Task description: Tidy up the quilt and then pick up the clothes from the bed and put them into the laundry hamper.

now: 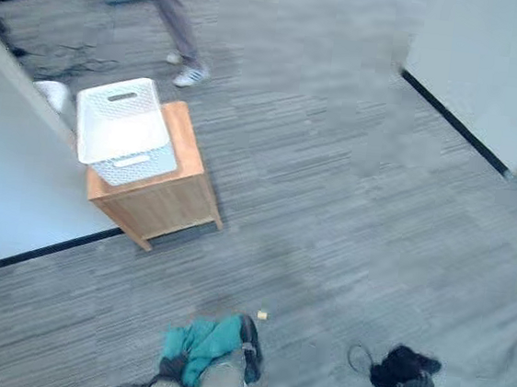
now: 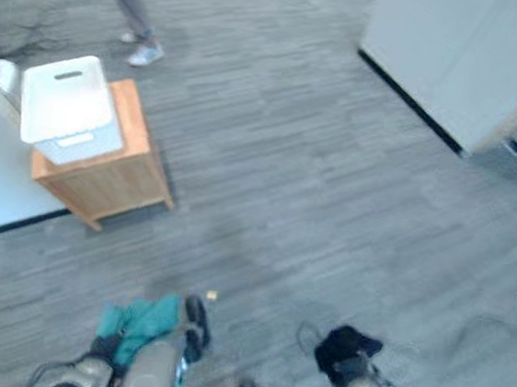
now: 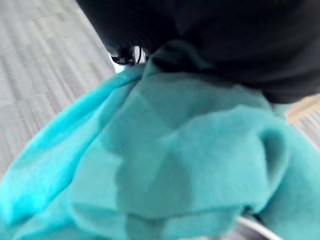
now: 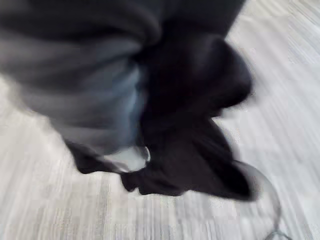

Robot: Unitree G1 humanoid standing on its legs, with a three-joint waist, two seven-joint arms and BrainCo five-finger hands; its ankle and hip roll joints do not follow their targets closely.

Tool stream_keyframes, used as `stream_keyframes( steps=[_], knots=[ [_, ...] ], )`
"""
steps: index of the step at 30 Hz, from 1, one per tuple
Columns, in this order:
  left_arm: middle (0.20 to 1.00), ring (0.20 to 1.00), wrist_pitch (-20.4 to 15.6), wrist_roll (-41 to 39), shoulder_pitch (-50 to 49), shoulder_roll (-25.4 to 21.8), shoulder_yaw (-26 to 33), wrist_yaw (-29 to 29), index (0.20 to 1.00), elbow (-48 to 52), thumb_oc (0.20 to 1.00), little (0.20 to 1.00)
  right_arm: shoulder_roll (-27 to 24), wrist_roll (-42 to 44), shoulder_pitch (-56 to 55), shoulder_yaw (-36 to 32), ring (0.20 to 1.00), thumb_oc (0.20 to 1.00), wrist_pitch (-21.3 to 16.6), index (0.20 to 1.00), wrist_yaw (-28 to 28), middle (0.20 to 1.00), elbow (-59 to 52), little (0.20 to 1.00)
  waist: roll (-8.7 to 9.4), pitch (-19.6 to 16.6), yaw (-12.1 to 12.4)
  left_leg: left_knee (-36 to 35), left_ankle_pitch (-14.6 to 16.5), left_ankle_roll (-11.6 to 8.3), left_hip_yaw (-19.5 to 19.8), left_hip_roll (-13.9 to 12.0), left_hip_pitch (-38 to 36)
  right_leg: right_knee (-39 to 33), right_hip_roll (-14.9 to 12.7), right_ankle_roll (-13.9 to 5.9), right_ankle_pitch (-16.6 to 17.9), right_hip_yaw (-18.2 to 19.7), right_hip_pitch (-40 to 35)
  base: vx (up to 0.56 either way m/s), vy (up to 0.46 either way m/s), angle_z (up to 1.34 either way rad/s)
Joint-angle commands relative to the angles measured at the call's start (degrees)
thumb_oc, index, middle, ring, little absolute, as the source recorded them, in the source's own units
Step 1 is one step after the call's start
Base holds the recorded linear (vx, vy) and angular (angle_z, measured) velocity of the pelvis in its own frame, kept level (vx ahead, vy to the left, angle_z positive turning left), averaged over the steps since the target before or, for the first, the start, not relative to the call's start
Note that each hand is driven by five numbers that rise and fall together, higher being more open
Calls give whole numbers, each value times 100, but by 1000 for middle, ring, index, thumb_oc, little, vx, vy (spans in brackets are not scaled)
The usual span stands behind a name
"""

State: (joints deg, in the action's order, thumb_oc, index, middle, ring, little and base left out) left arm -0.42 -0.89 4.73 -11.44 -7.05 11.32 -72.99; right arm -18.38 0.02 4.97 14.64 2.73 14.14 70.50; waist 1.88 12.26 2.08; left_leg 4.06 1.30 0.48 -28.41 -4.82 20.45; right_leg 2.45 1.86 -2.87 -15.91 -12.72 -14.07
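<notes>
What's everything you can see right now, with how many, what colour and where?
Laundry hamper: one, white, on the wooden stand, ahead to the left.
Wooden stand: one, light brown, against the pale wall panel.
Teal garment: one, bunched at the left hand.
Black garment: one, bunched at the right hand.
Small scrap: one, yellowish, on the grey carpet.
Person: one, legs and light shoes, far left.
Left hand: one, wrapped in teal cloth.
Right hand: one, under black cloth.
</notes>
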Motion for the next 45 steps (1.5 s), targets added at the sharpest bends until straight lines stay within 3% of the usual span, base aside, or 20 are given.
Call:
stream_keyframes(
  steps=[1,2,3,6,8,12,14,16,18,19,22,25,27,31,33,35,39,40,43,45],
  knots=[
    [200,200,74,326,-187,-64,-269,90,200,-249,200,200,14,-189,84,-126,200,200,-168,200,74,200,-152,200,205,-178,421,-296,-509,-115,412,233,-876,187,-707,-549,198,171,-279,450,93,50],
    [200,200,82,342,-231,-70,-262,90,200,-277,200,200,61,-195,61,-91,200,200,-174,200,69,200,-138,200,306,-216,457,-247,-466,7,576,418,-909,581,-759,-636,429,223,-182,886,245,68],
    [200,200,121,494,-199,-86,-298,77,200,-352,200,200,171,-172,-18,-170,200,200,-188,200,37,200,-111,200,501,-156,391,-231,-192,260,756,753,-1185,2158,-943,-1091,1470,350,218,673,225,77],
    [200,200,121,482,-152,-132,-303,98,200,-286,200,200,249,-159,-25,-137,200,200,-231,200,25,200,-191,200,342,-25,266,-444,-121,369,897,652,-1661,3440,-802,-981,1999,587,964,458,83,73],
    [200,200,92,418,28,-212,-396,128,200,-136,200,200,302,-131,13,-104,200,200,-256,200,-12,200,-352,200,130,174,11,-721,-17,327,1429,508,-2334,3938,-680,-742,1565,663,1918,787,-36,105],
    [200,200,10,369,245,-282,-539,178,200,50,200,200,271,-115,-30,-31,200,200,-271,200,5,200,-472,200,80,262,-232,-811,135,149,1844,457,-2733,2753,-704,-574,1258,710,2326,516,-122,126],
    [200,200,-71,308,417,-297,-589,221,200,137,200,200,256,-70,-49,-66,200,200,-251,200,30,200,-423,200,163,240,-405,-900,339,-40,2195,470,-3001,658,-753,-640,1393,1063,2261,691,-295,60],
    [200,200,-128,304,556,-283,-585,237,200,135,200,200,291,-96,-115,-81,200,200,-187,200,4,200,-355,200,210,201,-631,-887,688,-206,2627,342,-3400,-312,-745,-874,1807,1953,2651,772,-363,85],
    [200,200,-101,438,454,-306,-600,261,200,46,200,200,262,-179,-226,-37,200,200,-160,200,-9,200,-241,200,277,166,-701,-439,1038,-276,2906,226,-3622,-77,-658,-843,1779,2166,2613,687,-420,129],
    [200,200,-112,468,417,-257,-609,228,200,57,200,200,216,-167,-228,-13,200,200,-178,200,-29,200,-255,200,264,156,-739,122,917,-303,3145,186,-3478,133,-500,-748,1746,2376,2522,709,-572,145],
    [200,200,-84,170,433,-213,-582,278,200,126,200,200,118,-109,-86,14,200,200,-201,200,11,200,-290,200,412,436,-643,3116,-64,-292,2996,-38,-1851,292,-501,-351,1678,2172,2153,277,-486,126],
    [200,200,-86,9,425,-238,-571,361,200,259,200,200,52,-45,8,13,200,200,-218,200,73,200,-379,200,538,559,-554,3939,-38,-165,2459,-264,-1156,200,-558,-102,1564,1936,1863,231,-291,64],
    [200,200,-132,-38,378,-196,-548,318,200,321,200,200,-57,-71,67,-35,200,200,-198,200,62,200,-342,200,471,538,-443,3130,142,-221,1732,-151,-816,17,-607,-34,1330,1595,1378,386,-136,49],
    [200,200,-110,12,265,-183,-496,275,200,285,200,200,-98,-62,14,-109,200,200,-216,200,34,200,-345,200,356,354,-401,1539,173,-316,1072,-196,-817,-55,-630,-116,945,1271,990,390,11,48],
    [200,200,-50,54,161,-157,-402,307,200,211,200,200,-101,-36,-18,-216,200,200,-215,200,64,200,-330,200,259,214,-422,223,-392,-508,335,-392,-888,-19,-623,-209,585,840,594,533,123,93],
    [200,200,-11,69,8,-133,-300,297,200,177,200,200,-64,-66,-88,-260,200,200,-211,200,50,200,-312,200,249,61,-479,-149,-490,-464,75,-428,-1194,115,-669,-329,403,572,321,509,115,116],
    [200,200,71,221,-100,-197,-273,260,200,61,200,200,80,-156,-243,-278,200,200,-204,200,-7,200,-269,200,374,-147,-465,-386,-428,-274,401,-73,-1468,908,-822,-571,537,518,349,505,180,73],
    [200,200,107,393,-72,-302,-325,195,200,38,200,200,137,-157,-268,-303,200,200,-206,200,-29,200,-287,200,472,-102,-520,-668,-281,-105,429,153,-1930,2046,-919,-848,1197,632,694,235,127,93],
    [200,200,141,457,-8,-459,-360,171,200,49,200,200,203,-97,-218,-288,200,200,-229,200,-28,200,-389,200,541,12,-595,-833,-189,-24,518,154,-2232,3087,-857,-918,1576,913,1263,277,74,70],
    [200,200,136,467,143,-639,-397,218,200,86,200,200,160,-3,-80,-305,200,200,-276,200,60,200,-591,200,440,159,-599,-871,-216,-28,686,-61,-2404,3274,-814,-754,1628,1046,1992,316,-40,85]
  ],
)
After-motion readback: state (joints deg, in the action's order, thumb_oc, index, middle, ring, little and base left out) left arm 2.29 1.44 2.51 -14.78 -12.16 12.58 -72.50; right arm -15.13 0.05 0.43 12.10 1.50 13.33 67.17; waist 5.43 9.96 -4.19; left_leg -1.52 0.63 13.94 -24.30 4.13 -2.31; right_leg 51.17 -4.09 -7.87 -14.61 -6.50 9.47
